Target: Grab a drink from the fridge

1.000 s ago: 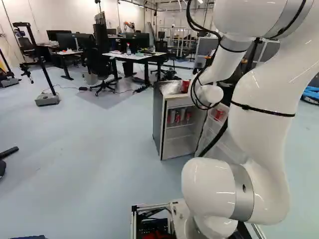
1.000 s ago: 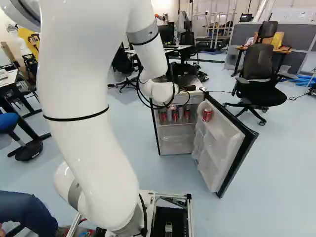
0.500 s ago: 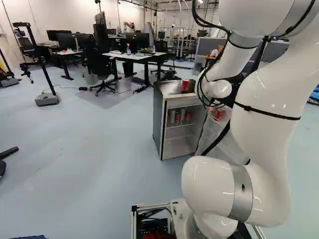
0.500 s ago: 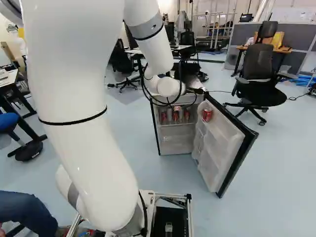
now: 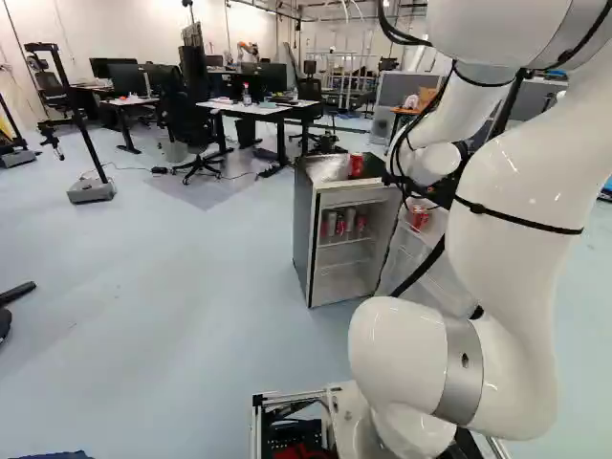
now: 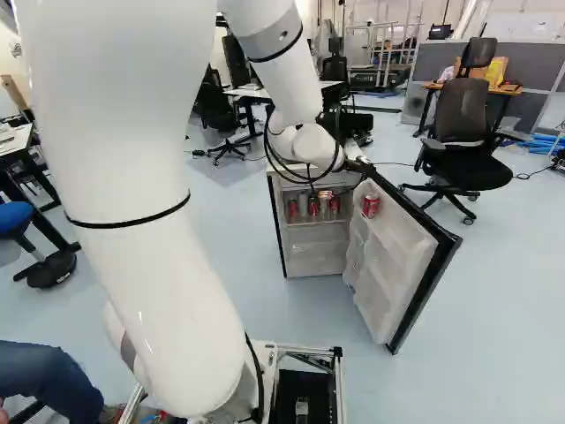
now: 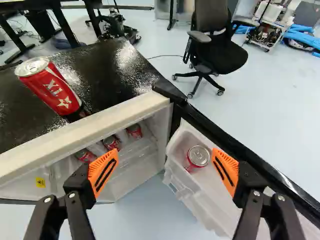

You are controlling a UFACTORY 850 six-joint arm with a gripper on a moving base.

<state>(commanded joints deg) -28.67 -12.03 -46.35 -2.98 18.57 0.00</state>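
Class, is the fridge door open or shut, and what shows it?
Open: the door stands out from the fridge, baring the drink cans inside.

Bright, even room light — broken white glare on the fridge top [image 7: 111, 70], thin highlights along the arm [image 5: 406, 349].

Beyond my gripper [image 6: 357, 167] I saw a dark office chair [image 7: 220, 52] on wheels, on pale blue floor [image 7: 280, 125] with a faint sheen of light. Grey partitions [image 6: 543, 71] stood farther off. Well to the gripper's left were white-topped desks [image 5: 253, 110], monitors [image 5: 126, 76] and a white wall [image 5: 115, 29].
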